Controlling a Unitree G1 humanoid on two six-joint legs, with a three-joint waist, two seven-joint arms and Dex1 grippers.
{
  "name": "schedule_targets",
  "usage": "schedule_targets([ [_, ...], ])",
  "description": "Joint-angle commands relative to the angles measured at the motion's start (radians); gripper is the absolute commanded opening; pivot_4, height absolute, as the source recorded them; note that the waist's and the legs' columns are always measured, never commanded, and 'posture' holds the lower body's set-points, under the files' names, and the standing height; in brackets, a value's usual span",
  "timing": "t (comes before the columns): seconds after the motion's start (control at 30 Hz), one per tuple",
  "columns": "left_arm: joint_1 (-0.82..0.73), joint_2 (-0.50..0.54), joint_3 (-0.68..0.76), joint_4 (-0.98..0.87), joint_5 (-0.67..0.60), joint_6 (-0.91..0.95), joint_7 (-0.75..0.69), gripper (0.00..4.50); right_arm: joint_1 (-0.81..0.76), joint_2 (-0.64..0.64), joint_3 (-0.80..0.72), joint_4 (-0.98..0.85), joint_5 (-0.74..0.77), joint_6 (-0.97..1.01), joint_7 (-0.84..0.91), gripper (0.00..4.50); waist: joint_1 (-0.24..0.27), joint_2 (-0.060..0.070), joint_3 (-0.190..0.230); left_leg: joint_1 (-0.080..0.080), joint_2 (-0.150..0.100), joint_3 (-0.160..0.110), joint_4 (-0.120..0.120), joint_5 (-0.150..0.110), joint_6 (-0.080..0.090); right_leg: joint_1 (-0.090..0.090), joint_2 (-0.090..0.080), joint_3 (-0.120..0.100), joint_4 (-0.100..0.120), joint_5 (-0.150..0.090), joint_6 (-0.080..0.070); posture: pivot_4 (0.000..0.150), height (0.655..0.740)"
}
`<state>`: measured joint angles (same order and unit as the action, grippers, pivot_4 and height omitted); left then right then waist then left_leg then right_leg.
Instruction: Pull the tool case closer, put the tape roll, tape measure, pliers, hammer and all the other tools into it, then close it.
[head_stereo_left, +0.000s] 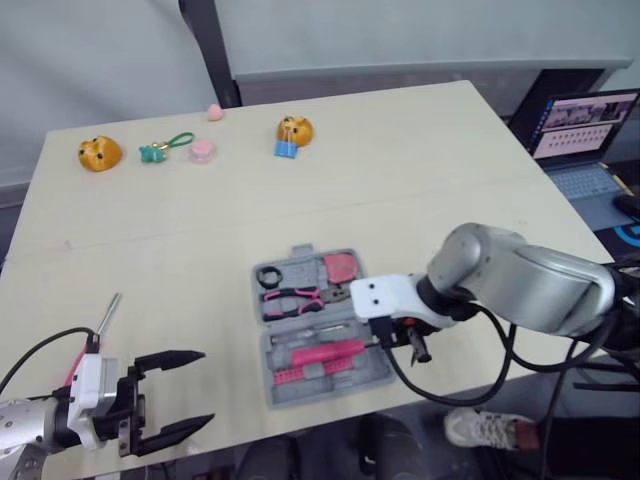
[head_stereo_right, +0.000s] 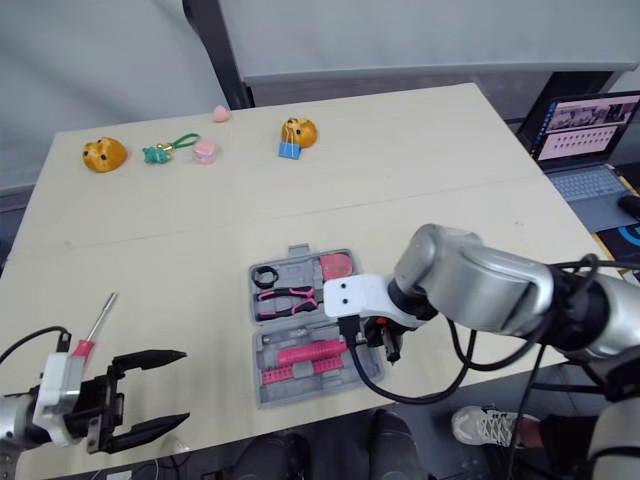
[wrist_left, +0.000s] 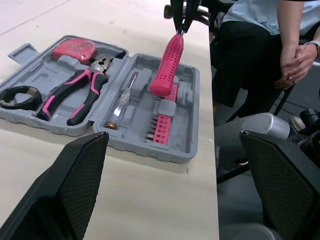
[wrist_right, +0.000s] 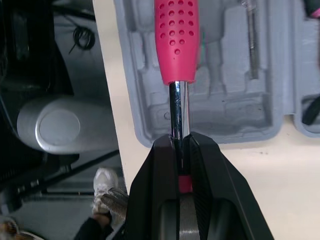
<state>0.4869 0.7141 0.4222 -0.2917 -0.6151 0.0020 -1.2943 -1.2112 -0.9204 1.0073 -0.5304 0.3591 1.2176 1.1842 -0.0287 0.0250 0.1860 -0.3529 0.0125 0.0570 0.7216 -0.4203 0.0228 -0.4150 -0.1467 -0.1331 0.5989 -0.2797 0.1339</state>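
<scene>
- Grey plastic tool case (wrist_left: 140, 145): one, lying open near the desk's (head_stereo_left: 400, 180) front edge, both halves flat.
- One hammer (wrist_right: 176, 40), pink-handled, slanting down over the case's nearer half. The right hand (wrist_right: 180, 142) is clamped on its bare steel shaft just past the grip.
- Whether the handle's end touches the tray is unclear.
- In the farther half lie one black tape roll (wrist_left: 31, 94), one red tape measure (wrist_left: 74, 49) and one pair of pliers (wrist_left: 75, 95).
- The nearer half holds one slim screwdriver (wrist_left: 122, 100) and one pink bit strip (wrist_left: 161, 129).
- A second screwdriver (head_stereo_right: 97, 322), red-handled, lies loose on the desk beside the left hand (head_stereo_left: 207, 388), whose fingers are spread apart and hold nothing.
- The head views take in the far side: two orange toys (head_stereo_left: 100, 153) (head_stereo_left: 294, 129), one green keyring (head_stereo_left: 155, 152), one blue clip (head_stereo_left: 286, 149) and a laptop (head_stereo_left: 585, 130) off to the right.
- The left wrist view adds a seated person (wrist_left: 280, 50) past the desk's edge, hands clasped.
</scene>
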Motion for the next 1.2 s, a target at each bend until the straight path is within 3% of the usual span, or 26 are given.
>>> schedule_targets([
  [0.03,0.032,-0.007,0.017,0.024,0.012,-0.042,-0.032,4.50,-0.051,0.071,0.044,0.048,-0.048,-0.001,0.023,0.03,-0.003,0.000,0.000,0.000,0.000,0.000,0.000,0.000,0.000,0.000,0.000,0.000,0.001,0.000,0.000,0.150,0.7155],
  [0.43,0.060,-0.028,0.039,0.111,0.025,-0.134,-0.046,4.50,-0.090,0.268,0.112,0.214,-0.111,0.032,-0.006,0.03,-0.003,-0.001,-0.001,0.000,0.001,-0.001,0.003,0.000,0.000,0.000,-0.001,0.000,0.005,0.000,0.000,0.150,0.7155],
  [1.2,0.049,-0.050,-0.005,0.069,0.038,-0.141,0.019,4.50,-0.062,0.365,0.112,0.276,-0.140,0.053,-0.015,0.03,-0.020,-0.001,-0.001,0.000,0.000,0.000,0.004,0.000,0.000,-0.001,-0.001,-0.001,0.007,0.000,-0.001,0.150,0.7155],
])
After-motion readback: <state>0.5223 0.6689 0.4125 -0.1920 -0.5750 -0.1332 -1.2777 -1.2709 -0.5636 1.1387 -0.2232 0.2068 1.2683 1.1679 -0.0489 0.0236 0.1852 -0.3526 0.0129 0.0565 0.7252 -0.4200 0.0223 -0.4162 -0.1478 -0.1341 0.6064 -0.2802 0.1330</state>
